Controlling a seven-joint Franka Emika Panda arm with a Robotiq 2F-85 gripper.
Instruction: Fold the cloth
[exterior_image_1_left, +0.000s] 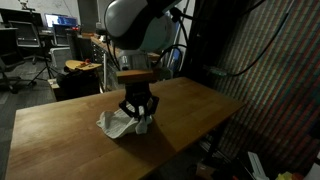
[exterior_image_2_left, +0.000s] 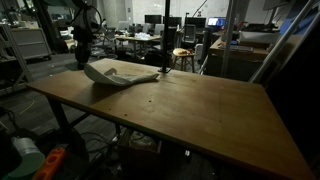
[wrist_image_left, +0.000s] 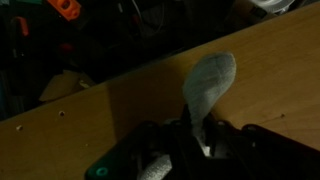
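A light grey cloth (exterior_image_1_left: 118, 124) lies on the wooden table (exterior_image_1_left: 190, 110). In an exterior view it is near the far left edge (exterior_image_2_left: 122, 72), with one end lifted. My gripper (exterior_image_1_left: 139, 112) stands over the cloth and is shut on a fold of it. In the wrist view the cloth (wrist_image_left: 208, 82) runs up from between the dark fingers (wrist_image_left: 195, 135), which pinch its near end. The rest of the cloth lies on the table top.
The table edge (wrist_image_left: 90, 88) runs close behind the cloth in the wrist view, with dark floor and clutter beyond. Desks, chairs and monitors (exterior_image_2_left: 160, 22) fill the room behind. A patterned wall (exterior_image_1_left: 275, 60) stands beside the table.
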